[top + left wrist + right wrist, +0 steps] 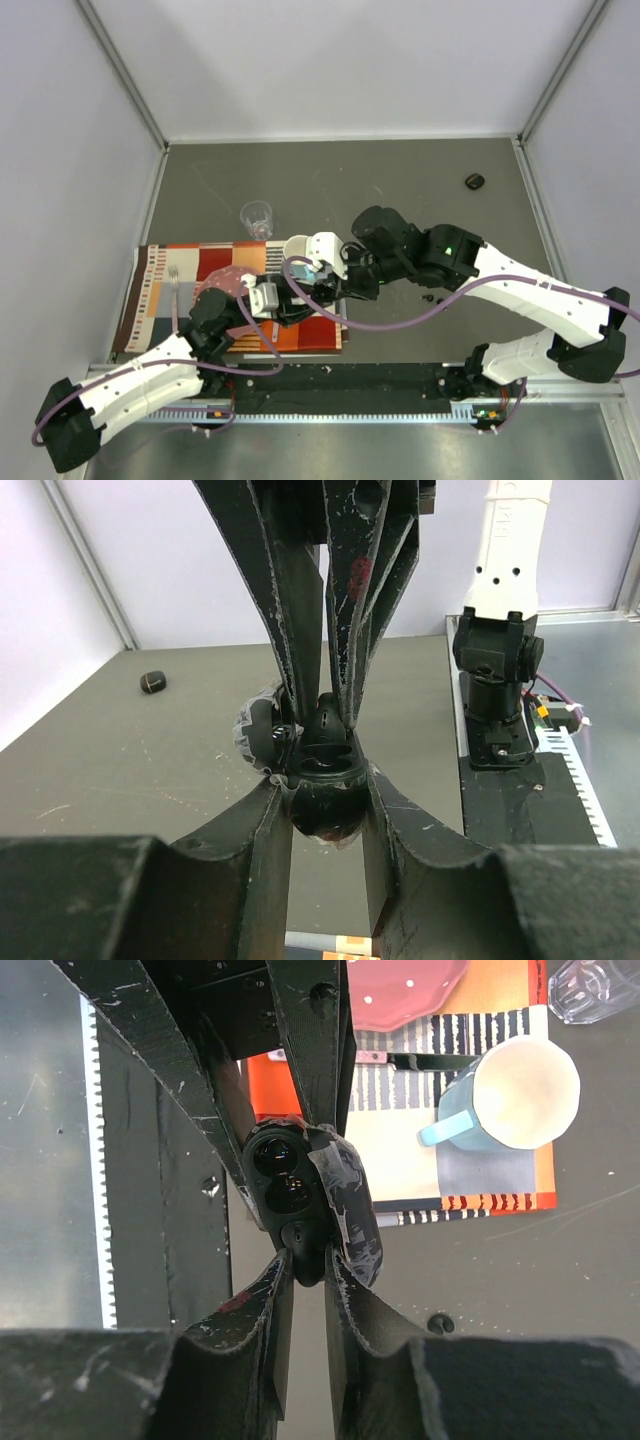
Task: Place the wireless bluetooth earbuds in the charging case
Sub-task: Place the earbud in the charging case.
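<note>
Top view: both arms meet mid-counter (400,190), over the right edge of the striped placemat (160,290). The left end effector (300,300) and right end effector (350,278) are nose to nose, so the actual work is buried under them. A spare case (474,181) sits well apart toward the far right corner, and a loose earbud (430,297) lies near the right arm.

Left wrist: the left end effector is clamped tight on the charging case (325,805), a glossy black oval, with one finger on each side. The other arm's fingers come straight down from above, and the earbud (326,725) is touching the case's top.

Right wrist: the right end effector is pinched narrow around that little rounded black bud, right at the case's near end. The case's long axis runs away from the fingers. It has two dark round wells and some crinkly clear film down one side. My guess is the next move is a release and retreat by the right arm. Can't tell if the bud is seated.
</note>
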